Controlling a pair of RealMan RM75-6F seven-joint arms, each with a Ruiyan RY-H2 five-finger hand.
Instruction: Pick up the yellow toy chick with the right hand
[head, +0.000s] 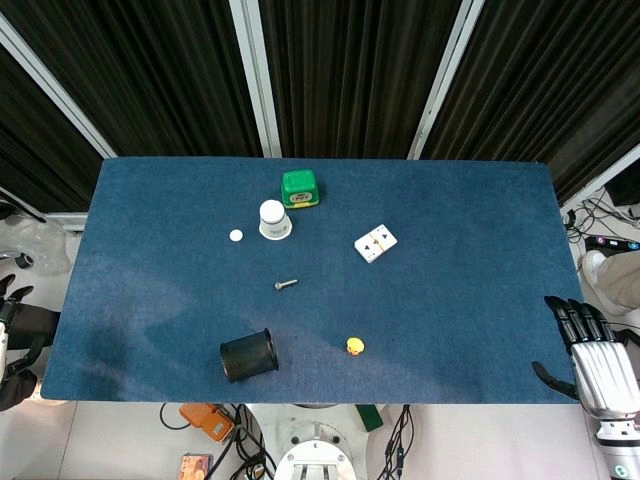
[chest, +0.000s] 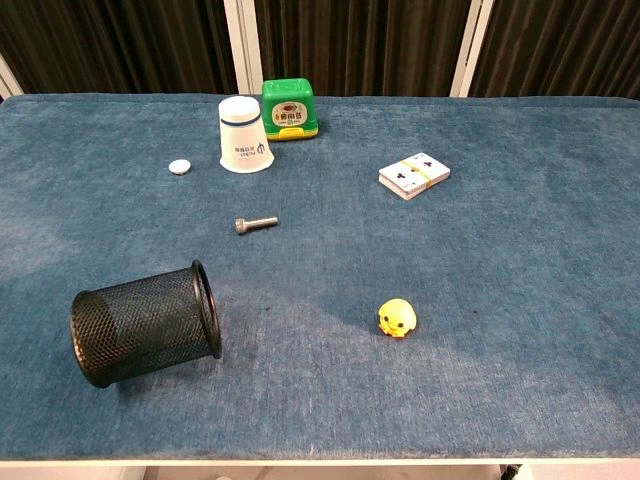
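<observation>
Blue table (head: 480, 300): yellow toy chick (head: 355, 346) near front edge, untouched. My right hand (head: 590, 350) off right edge, fingers spread, empty. Next I reach left, close on chick.

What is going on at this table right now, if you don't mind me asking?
Nothing is being handled yet. The yellow toy chick sits on the blue table, near its front edge. The right hand hovers open beyond the table's right edge, well away from it. The left hand is barely visible at the far left.
</observation>
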